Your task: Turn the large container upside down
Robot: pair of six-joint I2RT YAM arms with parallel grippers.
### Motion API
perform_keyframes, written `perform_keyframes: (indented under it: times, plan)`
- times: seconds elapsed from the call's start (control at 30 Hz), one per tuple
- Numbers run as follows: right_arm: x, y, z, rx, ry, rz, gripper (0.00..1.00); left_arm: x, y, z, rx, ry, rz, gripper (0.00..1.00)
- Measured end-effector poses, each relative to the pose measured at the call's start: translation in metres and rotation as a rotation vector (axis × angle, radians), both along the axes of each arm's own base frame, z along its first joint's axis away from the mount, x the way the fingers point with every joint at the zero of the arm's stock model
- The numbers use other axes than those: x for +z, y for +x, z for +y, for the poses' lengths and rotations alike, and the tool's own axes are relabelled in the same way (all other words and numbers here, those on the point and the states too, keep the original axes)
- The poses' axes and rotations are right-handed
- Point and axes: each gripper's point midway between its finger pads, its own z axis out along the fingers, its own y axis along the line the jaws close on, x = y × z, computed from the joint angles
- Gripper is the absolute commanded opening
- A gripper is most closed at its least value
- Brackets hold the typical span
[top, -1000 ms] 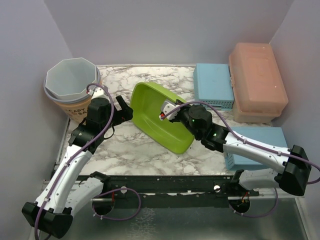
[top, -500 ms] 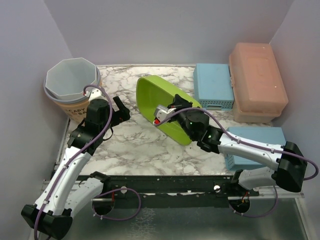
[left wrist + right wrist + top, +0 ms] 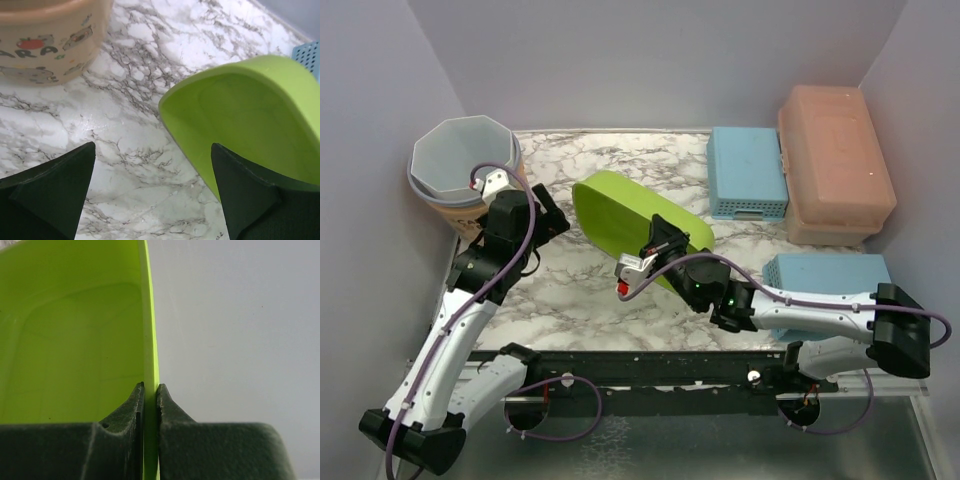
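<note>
The right fingers are closed on the rim of the container, one finger inside the wall and one outside, the thin green edge pinched between them. In the top view these right fingers meet the container at its near right edge, and the right arm runs back from there to the near right, passing in front of the near blue box.

The container is tipped far over at the middle of the worktop. Its smooth outer side faces up, and its opening faces left and down. Whether its lower rim touches the marble I cannot tell. The left wrist view looks straight into the hollow of the container from the left.

The left fingers stand wide open and hold nothing, with bare worktop between them. From above, the left fingers sit just left of the container and apart from it. The right one lies near the rim in the wrist view, but contact cannot be judged there.

A bucket stands upright in the far left corner, just beyond the left wrist, and its printed side shows in the wrist view. At the far right, the far blue box lies beside a pink box, the two touching.
</note>
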Motion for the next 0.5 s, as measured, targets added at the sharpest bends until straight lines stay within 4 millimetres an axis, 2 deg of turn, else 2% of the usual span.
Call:
perform_keyframes:
  times: [0.3,0.5]
  plan:
    - [-0.008,-0.037,0.022,0.062,0.005,-0.007,0.01,0.064,-0.008,0.02,0.087,-0.021,-0.154,0.99]
    - [-0.018,-0.063,0.041,0.097,0.012,0.002,0.01,0.07,-0.011,0.026,0.106,-0.003,-0.156,0.99]
